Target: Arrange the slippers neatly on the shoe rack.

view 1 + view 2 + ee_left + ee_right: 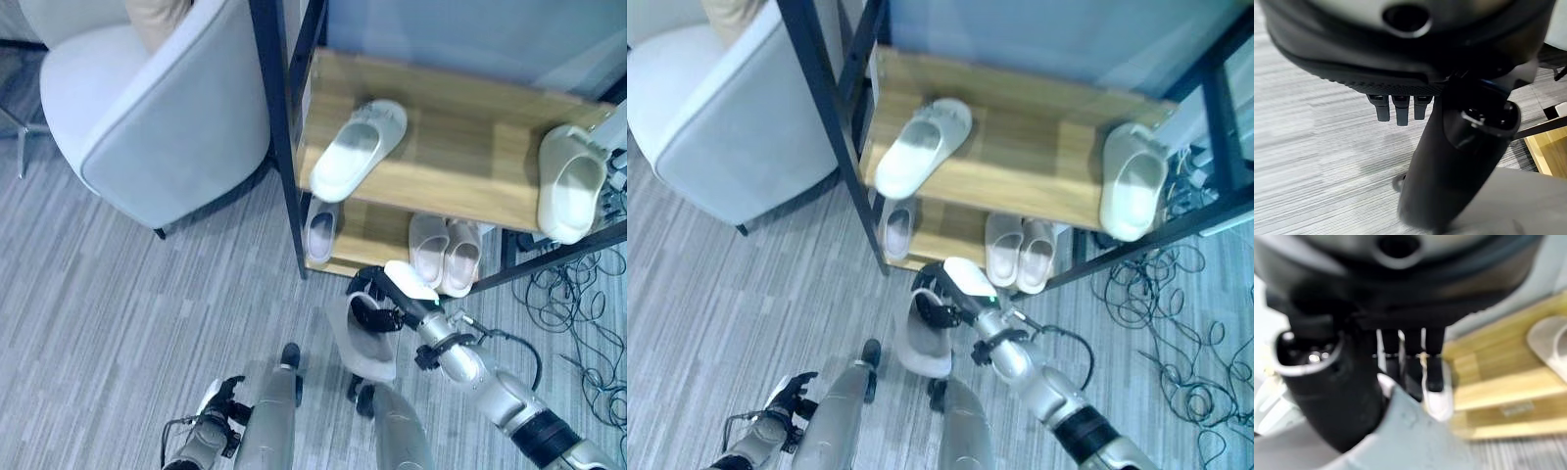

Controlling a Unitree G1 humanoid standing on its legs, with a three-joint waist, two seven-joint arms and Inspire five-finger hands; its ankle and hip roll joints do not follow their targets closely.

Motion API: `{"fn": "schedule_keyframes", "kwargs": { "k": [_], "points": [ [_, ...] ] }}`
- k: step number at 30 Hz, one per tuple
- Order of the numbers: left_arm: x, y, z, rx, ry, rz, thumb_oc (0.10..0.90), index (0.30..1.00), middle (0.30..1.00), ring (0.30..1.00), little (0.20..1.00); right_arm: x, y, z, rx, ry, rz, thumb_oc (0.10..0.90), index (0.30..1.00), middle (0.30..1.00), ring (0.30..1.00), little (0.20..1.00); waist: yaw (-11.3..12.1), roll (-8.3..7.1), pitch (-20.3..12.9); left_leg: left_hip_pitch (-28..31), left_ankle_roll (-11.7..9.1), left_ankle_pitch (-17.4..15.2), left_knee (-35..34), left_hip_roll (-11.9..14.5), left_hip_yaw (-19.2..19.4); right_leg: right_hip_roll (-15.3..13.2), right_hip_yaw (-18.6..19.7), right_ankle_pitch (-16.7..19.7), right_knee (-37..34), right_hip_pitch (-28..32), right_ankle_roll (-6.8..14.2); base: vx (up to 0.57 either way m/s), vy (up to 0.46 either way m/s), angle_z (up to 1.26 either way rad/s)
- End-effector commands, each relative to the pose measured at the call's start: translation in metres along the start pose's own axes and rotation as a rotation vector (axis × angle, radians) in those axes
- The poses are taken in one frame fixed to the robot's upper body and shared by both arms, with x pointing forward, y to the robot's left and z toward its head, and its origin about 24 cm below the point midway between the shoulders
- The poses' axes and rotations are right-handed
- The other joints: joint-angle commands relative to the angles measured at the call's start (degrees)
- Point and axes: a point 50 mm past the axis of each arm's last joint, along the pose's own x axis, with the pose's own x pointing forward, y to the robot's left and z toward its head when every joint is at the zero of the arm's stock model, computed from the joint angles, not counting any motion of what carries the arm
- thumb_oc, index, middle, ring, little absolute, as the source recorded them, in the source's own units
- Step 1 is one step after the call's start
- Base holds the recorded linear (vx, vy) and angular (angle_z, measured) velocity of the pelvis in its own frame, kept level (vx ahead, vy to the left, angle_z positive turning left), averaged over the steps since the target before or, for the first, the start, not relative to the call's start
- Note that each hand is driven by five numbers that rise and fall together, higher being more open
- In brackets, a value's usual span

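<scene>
Pale armchair [147,117] on grey striped floor [118,323]; tangled cables [578,313] opposite.

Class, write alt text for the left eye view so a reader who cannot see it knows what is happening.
The robot's right hand grips a grey slipper above the floor, in front of a wooden shoe rack. Two pale slippers lie apart on the top shelf, more sit on the shelf below, and a grey armchair stands left of the rack.

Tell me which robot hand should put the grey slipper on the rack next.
Right. The right robot hand already grips the pale grey foam slipper just before the wooden shoe rack's lower shelf. The left robot hand hangs low over the floor, holding nothing.
</scene>
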Motion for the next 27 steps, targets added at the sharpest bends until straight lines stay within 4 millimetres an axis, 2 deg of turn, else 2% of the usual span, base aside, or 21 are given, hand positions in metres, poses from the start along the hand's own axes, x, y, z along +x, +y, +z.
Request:
{"fn": "schedule_keyframes", "kwargs": {
  "k": [1, 2, 5, 6, 7, 8, 9, 10, 11, 13, 15, 16, 17, 18, 19, 22, 23, 24, 25, 27],
  "points": [
    [-0.005, -0.018, 0.032, -0.101, -0.157, -0.017, 0.800, 0.900, 0.900, 0.900, 0.900, 0.018, -0.063, 0.042, -0.066, -0.230, -0.327, 0.400, 0.300, 0.300, 0.300, 0.300, 0.36, 1.18, -2.85, -8.75, 0.95, -8.71, 12.14, 0.90, 0.80, -1.66, 1.40, -13.57, 14.03, -8.01, -0.28, -0.04, 0.023, 0.06],
    [-0.005, -0.018, 0.032, -0.101, -0.157, -0.017, 0.800, 0.900, 0.900, 0.900, 0.900, 0.018, -0.063, 0.042, -0.066, -0.230, -0.327, 0.400, 0.300, 0.300, 0.300, 0.300, 0.41, 1.14, -3.14, -9.22, 0.96, -8.83, 12.44, 0.91, 0.83, -1.68, 1.46, -13.70, 14.32, -8.49, -0.29, -0.10, 0.030, -0.02],
    [-0.006, -0.010, 0.053, -0.167, -0.247, 0.012, 0.800, 0.900, 0.900, 0.900, 0.900, 0.023, -0.091, 0.050, -0.138, -0.273, -0.449, 0.400, 0.300, 0.300, 0.300, 0.300, 0.45, 1.83, -3.31, -17.89, 1.26, -11.00, 19.02, 0.32, 1.23, -2.52, 3.21, -15.21, 20.54, -17.60, -0.87, -0.05, 0.043, -0.11],
    [-0.006, -0.010, 0.053, -0.167, -0.247, 0.012, 0.800, 0.900, 0.900, 0.900, 0.900, 0.023, -0.091, 0.050, -0.138, -0.273, -0.449, 0.400, 0.300, 0.300, 0.300, 0.300, 0.46, 1.81, -3.42, -18.04, 1.27, -11.03, 19.09, 0.32, 1.24, -2.53, 3.24, -15.24, 20.62, -17.76, -0.87, -0.07, 0.063, -0.06],
    [-0.009, -0.002, 0.065, -0.198, -0.308, 0.035, 0.800, 0.900, 0.900, 0.900, 0.900, 0.024, -0.113, 0.053, -0.195, -0.291, -0.534, 0.400, 0.300, 0.300, 0.300, 0.300, 0.45, 2.35, -2.79, -23.02, 1.82, -12.16, 23.26, 0.32, 1.37, -2.80, 4.33, -15.89, 24.62, -22.73, -1.23, -0.07, 0.068, 0.00],
    [-0.010, 0.000, 0.071, -0.205, -0.337, 0.039, 0.800, 0.900, 0.900, 0.900, 0.900, 0.025, -0.123, 0.055, -0.217, -0.299, -0.573, 0.400, 0.300, 0.300, 0.300, 0.300, 0.46, 2.48, -2.90, -25.86, 2.12, -13.08, 25.58, 0.37, 1.31, -2.79, 5.07, -16.43, 26.79, -25.65, -1.25, -0.06, 0.069, -0.05],
    [-0.010, 0.000, 0.071, -0.206, -0.337, 0.039, 0.800, 0.900, 0.900, 0.900, 0.900, 0.025, -0.123, 0.055, -0.217, -0.300, -0.574, 0.400, 0.300, 0.300, 0.300, 0.300, 0.51, 2.44, -3.15, -26.36, 2.13, -13.23, 25.92, 0.39, 1.36, -2.80, 5.17, -16.56, 27.14, -26.18, -1.24, -0.02, 0.058, -0.11],
    [-0.012, 0.005, 0.081, -0.210, -0.386, 0.052, 0.800, 0.900, 0.900, 0.900, 0.900, 0.025, -0.142, 0.055, -0.267, -0.300, -0.648, 0.400, 0.300, 0.300, 0.300, 0.300, 0.33, 2.79, -2.87, -30.76, 2.45, -14.58, 30.23, 0.56, 1.43, -2.92, 5.89, -17.31, 31.01, -30.51, -1.38, 0.00, 0.042, -0.14],
    [-0.012, 0.005, 0.081, -0.210, -0.386, 0.052, 0.800, 0.900, 0.900, 0.900, 0.900, 0.025, -0.142, 0.055, -0.268, -0.300, -0.649, 0.400, 0.300, 0.300, 0.300, 0.300, 0.41, 2.74, -3.27, -31.46, 2.46, -14.80, 30.72, 0.57, 1.46, -2.93, 5.99, -17.52, 31.50, -31.24, -1.37, 0.00, 0.064, -0.12],
    [-0.018, 0.017, 0.100, -0.237, -0.479, 0.082, 0.800, 0.900, 0.900, 0.900, 0.900, 0.023, -0.169, 0.057, -0.334, -0.299, -0.761, 0.400, 0.300, 0.300, 0.300, 0.300, 0.31, 3.24, -2.56, -37.52, 2.94, -17.20, 37.43, 0.35, 1.34, -3.24, 6.70, -18.87, 37.88, -37.52, -1.36, 0.05, 0.045, -0.13],
    [-0.022, 0.024, 0.111, -0.247, -0.537, 0.097, 0.800, 0.900, 0.900, 0.900, 0.900, 0.024, -0.185, 0.061, -0.385, -0.310, -0.807, 0.400, 0.300, 0.300, 0.300, 0.300, 0.34, 3.33, -2.18, -42.05, 3.02, -18.74, 42.36, 0.11, 1.33, -3.70, 7.11, -20.39, 42.78, -42.03, -1.52, 0.11, 0.031, -0.13],
    [-0.026, 0.032, 0.119, -0.246, -0.582, 0.114, 0.800, 0.900, 0.900, 0.900, 0.900, 0.024, -0.200, 0.064, -0.438, -0.313, -0.834, 0.400, 0.300, 0.300, 0.300, 0.300, 0.48, 3.46, -1.95, -46.12, 3.10, -20.32, 47.55, 0.06, 1.53, -4.27, 7.74, -21.49, 47.88, -46.14, -1.34, 0.12, 0.018, -0.10],
    [-0.026, 0.033, 0.120, -0.249, -0.582, 0.115, 0.800, 0.900, 0.900, 0.900, 0.900, 0.025, -0.201, 0.064, -0.438, -0.316, -0.834, 0.400, 0.300, 0.300, 0.300, 0.300, 0.41, 3.43, -2.13, -46.66, 3.12, -20.55, 48.03, 0.05, 1.59, -4.30, 7.87, -21.73, 48.39, -46.72, -1.32, 0.15, 0.018, -0.08],
    [-0.031, 0.039, 0.131, -0.254, -0.642, 0.125, 0.800, 0.900, 0.900, 0.900, 0.900, 0.024, -0.218, 0.069, -0.493, -0.322, -0.866, 0.400, 0.300, 0.300, 0.300, 0.300, 0.58, 3.53, -1.09, -50.46, 3.18, -21.94, 53.39, -0.29, 1.44, -4.66, 8.54, -23.01, 53.57, -50.35, -1.43, 0.12, 0.008, -0.04],
    [-0.034, 0.044, 0.137, -0.244, -0.675, 0.137, 0.800, 0.900, 0.900, 0.900, 0.900, 0.024, -0.227, 0.075, -0.527, -0.338, -0.882, 0.400, 0.300, 0.300, 0.300, 0.300, 0.65, 3.64, -0.74, -52.24, 3.26, -22.97, 56.00, -0.27, 1.61, -5.02, 8.95, -23.87, 56.41, -52.35, -1.43, 0.16, -0.003, -0.01],
    [-0.043, 0.053, 0.151, -0.255, -0.751, 0.122, 0.800, 0.900, 0.900, 0.900, 0.900, 0.025, -0.246, 0.092, -0.582, -0.388, -0.933, 0.400, 0.300, 0.300, 0.300, 0.300, 0.76, 3.32, 3.34, -52.34, 3.58, -26.69, 62.90, -0.15, 2.63, -5.31, 11.12, -26.72, 64.65, -53.99, -1.82, 0.10, 0.017, -0.02],
    [-0.043, 0.054, 0.152, -0.257, -0.752, 0.124, 0.800, 0.900, 0.900, 0.900, 0.900, 0.025, -0.247, 0.093, -0.582, -0.391, -0.934, 0.400, 0.300, 0.300, 0.300, 0.300, 0.60, 3.27, 3.61, -52.34, 3.62, -26.68, 63.03, -0.14, 2.75, -5.32, 11.26, -26.76, 64.84, -54.06, -1.85, 0.06, 0.015, 0.00],
    [-0.048, 0.058, 0.157, -0.261, -0.789, 0.123, 0.800, 0.900, 0.900, 0.900, 0.900, 0.024, -0.255, 0.101, -0.597, -0.410, -0.963, 0.400, 0.300, 0.300, 0.300, 0.300, 0.85, 3.28, 4.99, -52.34, 3.55, -27.90, 65.56, -0.46, 2.50, -5.40, 12.20, -27.67, 67.92, -54.53, -1.81, 0.11, 0.005, 0.05],
    [-0.053, 0.061, 0.161, -0.266, -0.820, 0.115, 0.800, 0.900, 0.900, 0.900, 0.900, 0.026, -0.254, 0.107, -0.609, -0.438, -0.954, 0.400, 0.300, 0.300, 0.300, 0.300, 1.00, 2.82, 5.10, -52.34, 3.42, -29.92, 68.42, -0.23, 2.61, -5.17, 13.62, -28.94, 71.47, -55.10, -2.16, 0.12, 0.004, 0.04],
    [-0.055, 0.064, 0.160, -0.270, -0.827, 0.119, 0.800, 0.900, 0.900, 0.900, 0.900, 0.026, -0.256, 0.109, -0.617, -0.441, -0.961, 0.400, 0.300, 0.300, 0.300, 0.300, 1.18, 2.56, 5.10, -52.34, 3.38, -31.10, 70.21, -0.17, 2.62, -5.26, 14.50, -29.71, 73.50, -55.51, -2.11, 0.11, 0.012, -0.01]
  ]
}}
